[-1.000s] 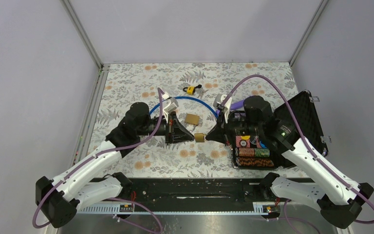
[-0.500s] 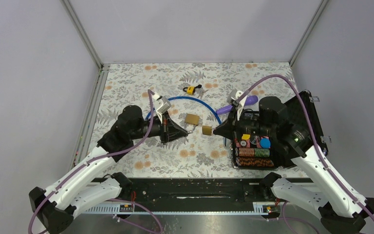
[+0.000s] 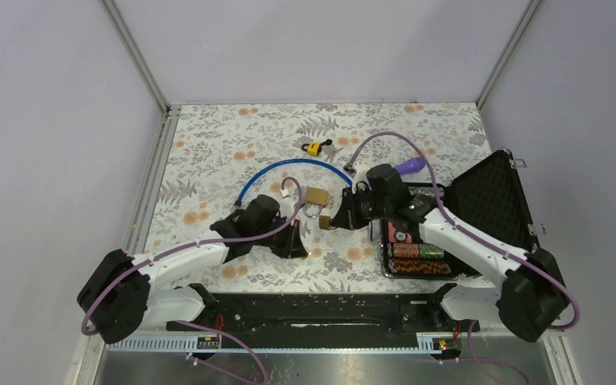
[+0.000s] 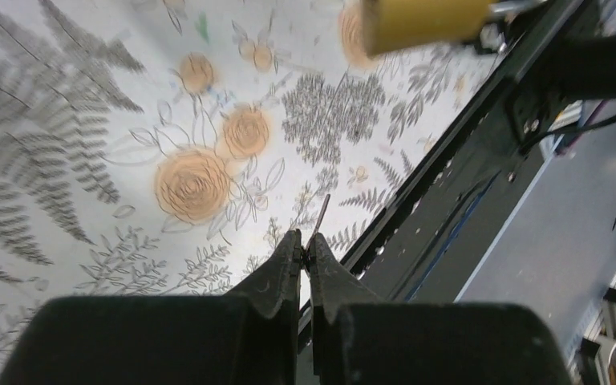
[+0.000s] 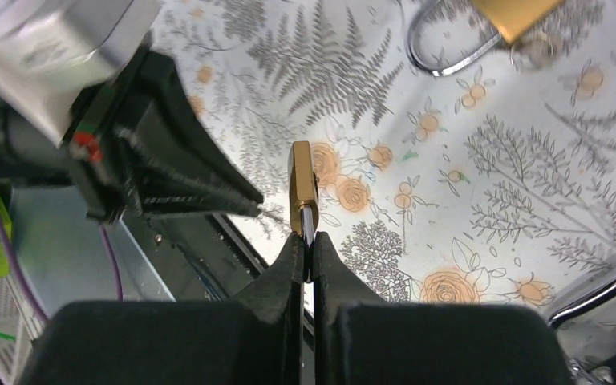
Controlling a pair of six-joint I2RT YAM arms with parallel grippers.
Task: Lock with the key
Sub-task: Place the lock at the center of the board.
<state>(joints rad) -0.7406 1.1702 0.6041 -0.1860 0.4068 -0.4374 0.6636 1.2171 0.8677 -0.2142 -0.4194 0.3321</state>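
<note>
Padlock point(image 5: 302, 178): small brass block, silver shackle pinched in tight-closed right gripper point(image 5: 306, 245), over middle of table point(image 3: 208, 144).
Key point(image 4: 322, 215): thin dark blade, nipped by closed left gripper point(image 4: 305, 241), near padlock.

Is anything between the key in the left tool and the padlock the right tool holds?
Nothing visible. Only open air lies between the key in the left tool and the padlock in the right tool.
</note>
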